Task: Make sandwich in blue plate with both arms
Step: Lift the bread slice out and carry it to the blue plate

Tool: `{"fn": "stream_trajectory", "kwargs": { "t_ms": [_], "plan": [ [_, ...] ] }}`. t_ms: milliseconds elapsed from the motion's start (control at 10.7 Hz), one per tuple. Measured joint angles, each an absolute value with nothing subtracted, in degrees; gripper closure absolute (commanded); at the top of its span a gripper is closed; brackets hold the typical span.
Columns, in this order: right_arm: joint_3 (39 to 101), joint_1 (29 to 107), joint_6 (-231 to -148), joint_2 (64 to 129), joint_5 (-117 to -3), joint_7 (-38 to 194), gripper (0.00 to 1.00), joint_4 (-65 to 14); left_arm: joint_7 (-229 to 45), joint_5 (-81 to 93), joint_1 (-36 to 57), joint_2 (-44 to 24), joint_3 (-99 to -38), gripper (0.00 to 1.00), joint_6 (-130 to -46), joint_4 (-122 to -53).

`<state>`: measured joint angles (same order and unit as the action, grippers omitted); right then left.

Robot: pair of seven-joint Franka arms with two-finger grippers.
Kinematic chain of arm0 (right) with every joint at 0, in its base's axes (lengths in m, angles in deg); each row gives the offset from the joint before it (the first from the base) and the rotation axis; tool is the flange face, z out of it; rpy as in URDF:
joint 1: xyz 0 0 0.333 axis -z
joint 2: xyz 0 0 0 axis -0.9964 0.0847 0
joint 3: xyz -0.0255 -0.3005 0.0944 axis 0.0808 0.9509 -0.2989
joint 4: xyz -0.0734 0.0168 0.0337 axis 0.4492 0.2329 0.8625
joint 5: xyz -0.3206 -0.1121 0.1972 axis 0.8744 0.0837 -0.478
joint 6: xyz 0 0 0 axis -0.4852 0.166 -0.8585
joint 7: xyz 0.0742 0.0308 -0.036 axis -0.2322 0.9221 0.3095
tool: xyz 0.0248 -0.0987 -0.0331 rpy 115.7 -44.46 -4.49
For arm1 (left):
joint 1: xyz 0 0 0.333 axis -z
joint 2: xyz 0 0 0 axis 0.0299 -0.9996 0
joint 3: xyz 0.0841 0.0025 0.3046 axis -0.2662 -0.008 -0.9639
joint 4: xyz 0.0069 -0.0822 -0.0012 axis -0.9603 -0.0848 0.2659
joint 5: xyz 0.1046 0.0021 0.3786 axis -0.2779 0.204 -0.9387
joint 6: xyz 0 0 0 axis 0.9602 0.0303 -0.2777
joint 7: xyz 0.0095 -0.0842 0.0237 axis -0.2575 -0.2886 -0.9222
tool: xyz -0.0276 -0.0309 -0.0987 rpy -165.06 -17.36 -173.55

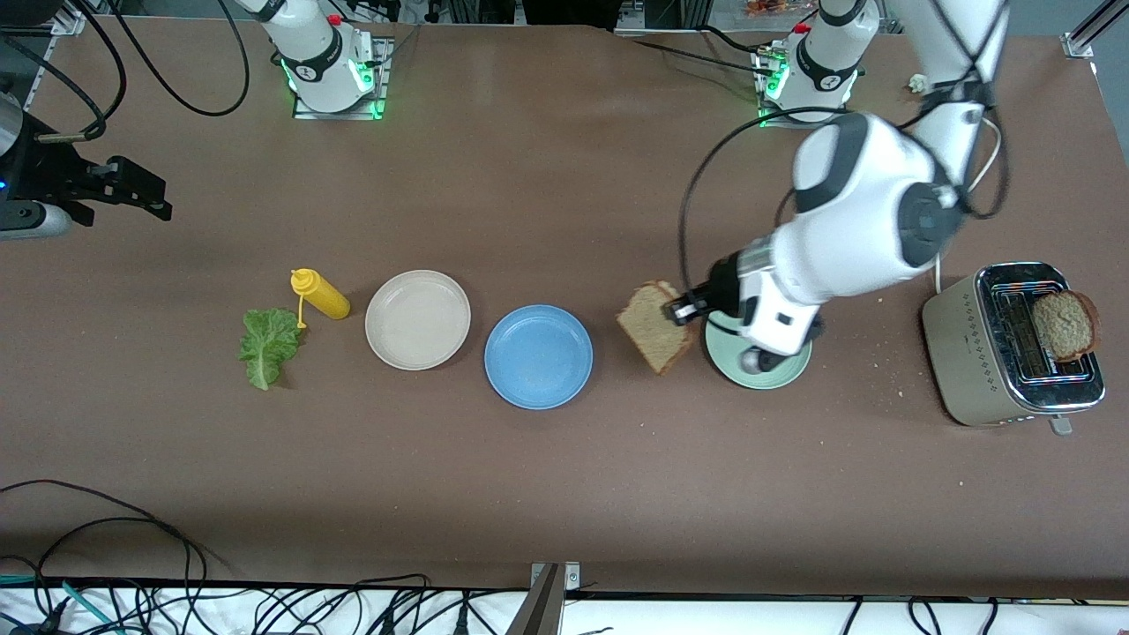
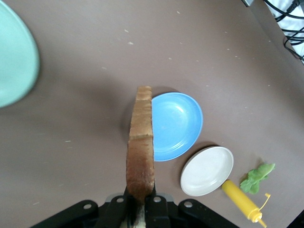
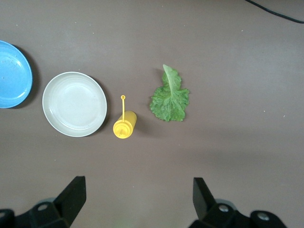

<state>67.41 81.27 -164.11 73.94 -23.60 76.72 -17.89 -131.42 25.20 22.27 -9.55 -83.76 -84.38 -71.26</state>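
The blue plate [image 1: 538,356] lies bare near the middle of the table, also seen from the left wrist [image 2: 178,124]. No sandwich is in view. My left gripper [image 1: 684,309] is shut on a brown speckled toast slice [image 1: 657,326], held on edge [image 2: 141,142] over the table between the blue plate and a mint-green plate [image 1: 758,370]. A second toast slice [image 1: 1065,324] sticks out of the toaster [image 1: 997,353]. A lettuce leaf [image 1: 269,346] lies toward the right arm's end. My right gripper [image 3: 139,194] waits open and high over that end, with nothing between its fingers [image 3: 76,192].
A beige plate [image 1: 417,319] sits beside the blue plate, toward the right arm's end. A yellow squeeze bottle [image 1: 322,295] lies between the beige plate and the lettuce. Crumbs dot the table near the toaster. Cables run along the table's front edge.
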Motion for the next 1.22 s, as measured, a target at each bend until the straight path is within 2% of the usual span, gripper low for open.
{"fn": "stream_trajectory", "kwargs": {
  "t_ms": [281,469,844,1219],
  "plan": [
    [67.44,81.28,-164.11,74.03,-23.61,76.69,0.0,-17.92,-136.07,27.26,30.53,-15.25,-83.73,1.0,-103.6,-73.5],
    [67.46,81.29,-164.11,74.11,-23.61,76.67,0.0,-17.93,-137.93,27.28,34.09,-19.06,-83.76,1.0,-113.06,-73.49],
    [67.48,81.3,-164.11,74.13,-23.6,76.62,0.0,-17.94,-138.3,27.28,36.5,-23.92,-83.8,1.0,-120.72,-72.48],
    [67.49,81.3,-164.11,74.13,-23.61,76.59,0.0,-17.94,-138.76,27.29,38.76,-27.38,-83.79,1.0,-121.64,-70.33]
  ]
}}
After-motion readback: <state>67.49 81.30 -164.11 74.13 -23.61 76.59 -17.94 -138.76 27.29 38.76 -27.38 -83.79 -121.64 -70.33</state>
